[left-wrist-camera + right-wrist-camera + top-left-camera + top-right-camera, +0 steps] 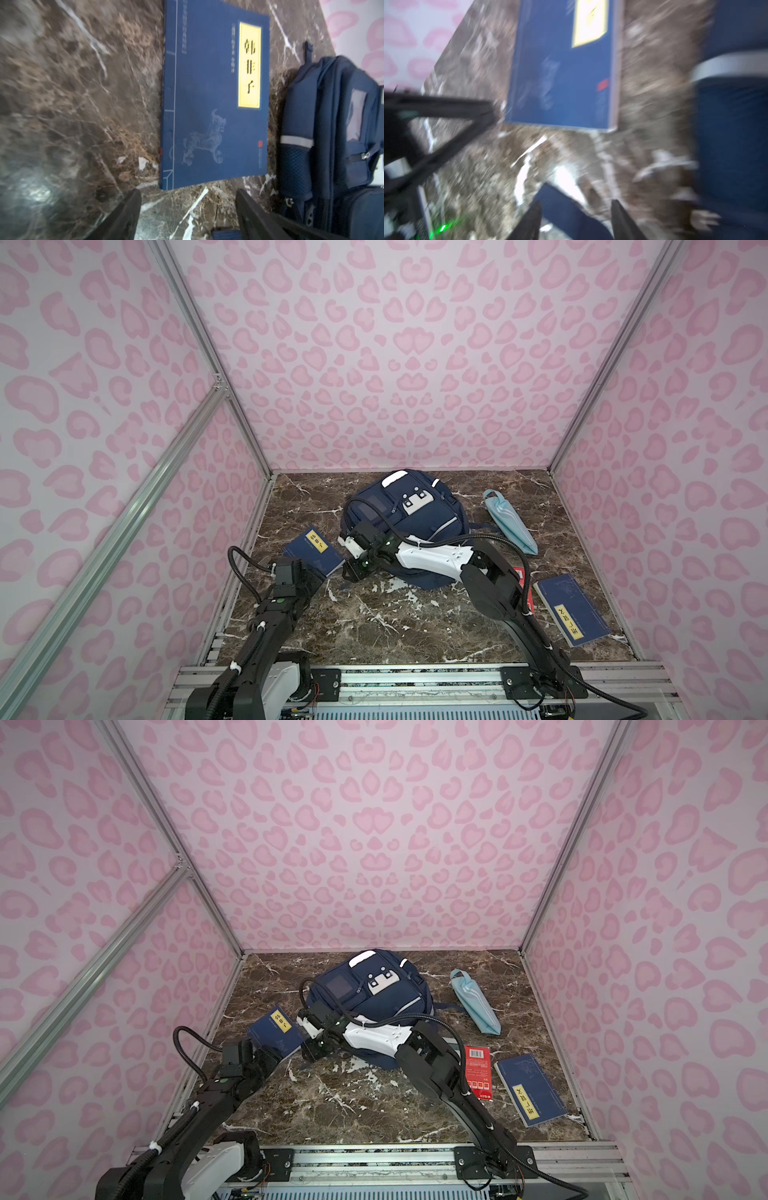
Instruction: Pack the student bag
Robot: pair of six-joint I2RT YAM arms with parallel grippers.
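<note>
Left gripper (187, 216) hangs over the marble tabletop (395, 626) with its jaws wide apart, gripping nothing, just short of a blue book (207, 104) that lies flat by the tabletop's left edge. Right gripper (576, 220) reaches across to the near left side of the student bag (415, 522). Its jaws stand apart with a strip of navy fabric between them, but the blur hides whether they pinch it. The bag lies front up, mid-tabletop toward the far edge.
</note>
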